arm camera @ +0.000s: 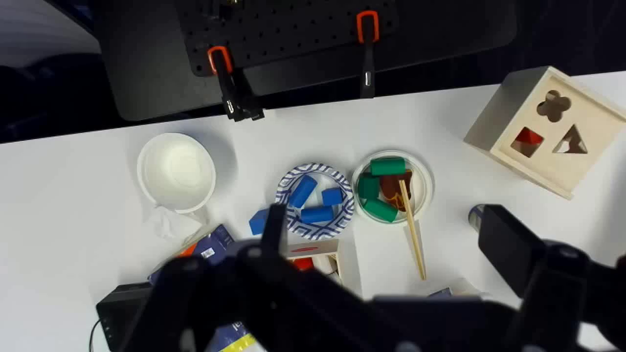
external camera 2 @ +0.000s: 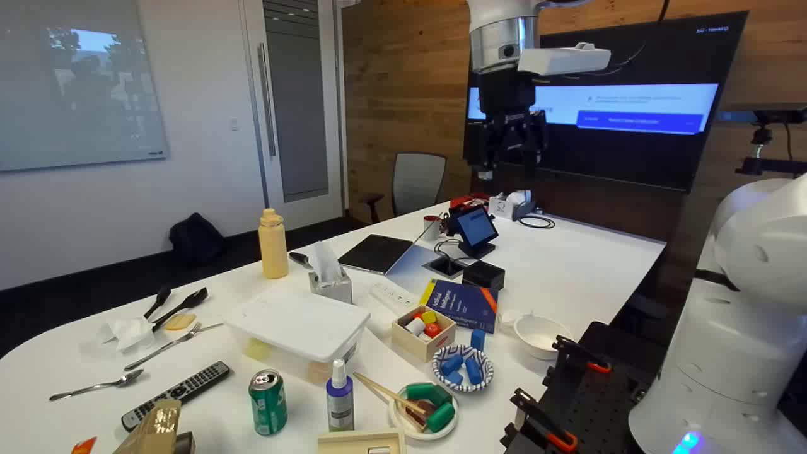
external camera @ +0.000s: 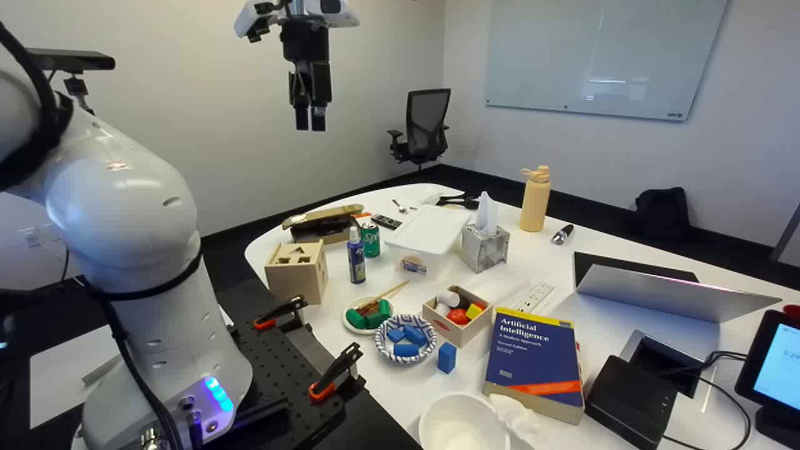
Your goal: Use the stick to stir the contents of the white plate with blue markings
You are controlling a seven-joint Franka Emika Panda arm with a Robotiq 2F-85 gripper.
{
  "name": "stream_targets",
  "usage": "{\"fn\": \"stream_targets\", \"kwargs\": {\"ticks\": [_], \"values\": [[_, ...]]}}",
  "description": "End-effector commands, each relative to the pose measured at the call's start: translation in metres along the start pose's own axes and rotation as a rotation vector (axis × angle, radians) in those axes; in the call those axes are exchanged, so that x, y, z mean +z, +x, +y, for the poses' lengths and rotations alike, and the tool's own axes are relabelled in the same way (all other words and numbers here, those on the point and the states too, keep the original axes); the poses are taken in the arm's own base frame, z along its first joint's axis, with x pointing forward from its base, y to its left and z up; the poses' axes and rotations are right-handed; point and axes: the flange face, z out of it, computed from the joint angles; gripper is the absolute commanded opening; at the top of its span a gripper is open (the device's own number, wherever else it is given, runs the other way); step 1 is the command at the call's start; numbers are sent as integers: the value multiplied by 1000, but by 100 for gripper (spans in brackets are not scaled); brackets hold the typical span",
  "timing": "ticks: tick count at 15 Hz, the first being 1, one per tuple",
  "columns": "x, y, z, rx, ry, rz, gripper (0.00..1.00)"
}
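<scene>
The gripper (external camera: pixel 310 119) hung high above the table (external camera 2: pixel 592 271), pointing down. In the wrist view its fingers (arm camera: pixel 508 244) stood wide apart, released.

Below, the task's dish, a patterned bowl (arm camera: pixel 320 232) in white and blue, sat on the table with three blue blocks (arm camera: pixel 317 214) in it. Just beside it was a white plate (arm camera: pixel 427 188) holding three green blocks (arm camera: pixel 388 166) and a brown piece (arm camera: pixel 391 185). A thin wooden stick (arm camera: pixel 415 239) lay across that plate's rim, one end over the brown piece and the other out past the plate; whether it was single or a pair was hard to tell.

A spare block (external camera: pixel 446 358), also blue, stood upright between the patterned bowl and a thick book (external camera: pixel 531 350). Near these was a wooden tray (external camera: pixel 447 329) of red, yellow and white pieces, and a deep white bowl (arm camera: pixel 151 171) with a crumpled tissue (arm camera: pixel 173 223) beside it.

On the green blocks' side stood a shape box (arm camera: pixel 548 131), a spray bottle (external camera: pixel 356 257) and, near that, a soda can (external camera: pixel 371 239). Farther out were a lidded tub (external camera: pixel 431 228), a tissue box (external camera: pixel 485 250), a yellow water bottle (external camera: pixel 535 200) and a laptop (external camera: pixel 656 297). A whiteboard (external camera: pixel 600 56) hung on the wall.
</scene>
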Motion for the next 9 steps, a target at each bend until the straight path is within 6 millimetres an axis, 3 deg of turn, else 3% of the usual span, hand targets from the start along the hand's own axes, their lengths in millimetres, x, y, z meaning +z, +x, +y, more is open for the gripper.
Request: {"fn": "stream_targets", "kwargs": {"ticks": [1,3,5,9], "values": [[0,0,0,0,0,0,100],[0,0,0,0,0,0,100],[29,16,-9,-28,-39,53,100],[109,47,-34,-97,2,116,100]]}}
